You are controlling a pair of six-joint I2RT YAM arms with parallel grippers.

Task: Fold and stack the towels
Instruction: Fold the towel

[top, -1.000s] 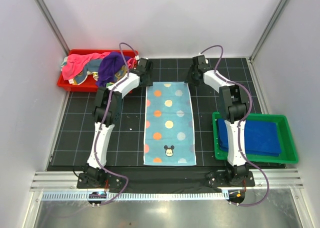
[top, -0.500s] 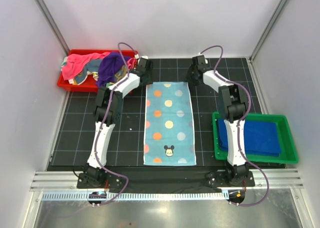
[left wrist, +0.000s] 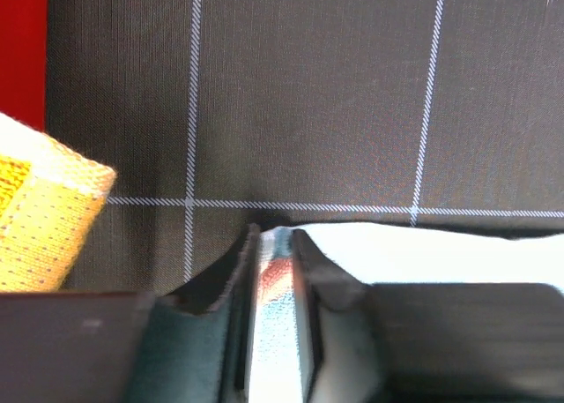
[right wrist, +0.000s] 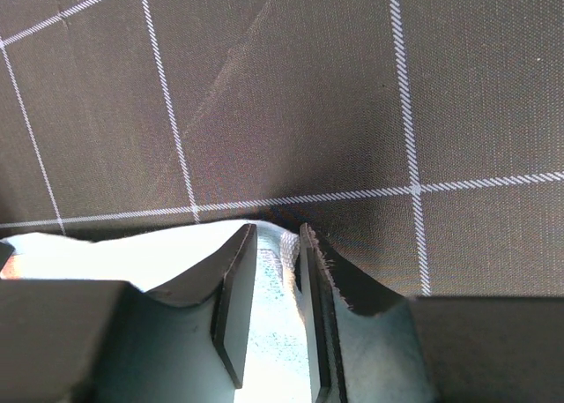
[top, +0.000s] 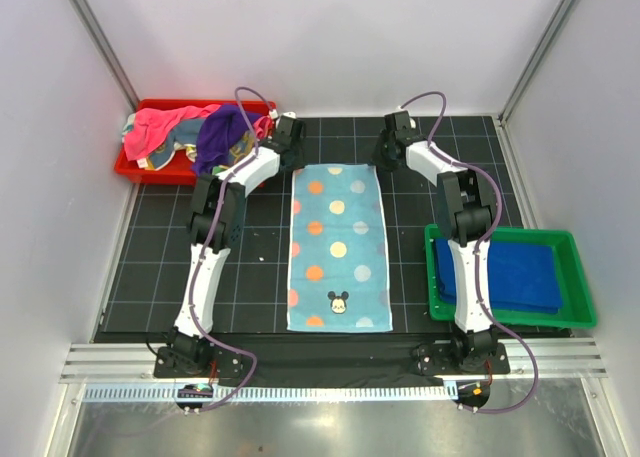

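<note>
As things stand on the mat (top: 150, 267): the polka-dot towel (top: 338, 247) lies flat in the middle, between the arms.
Risk: either thinly pinched corner may slip on lifting, and unequal arm travel would skew the fold.
Long axis: near edge to far edge, with the cartoon-mouse end toward the arm bases.
Green tray (top: 585, 289): right of the towel, holding a folded blue towel (top: 510, 275).
Red tray (top: 125, 167): far left, heaped with unfolded towels (top: 195, 132).
Left gripper (left wrist: 275, 240): fingers pinched on the towel's far left corner.
Right gripper (right wrist: 275, 235): fingers closed on the far right corner, with cloth between them.
</note>
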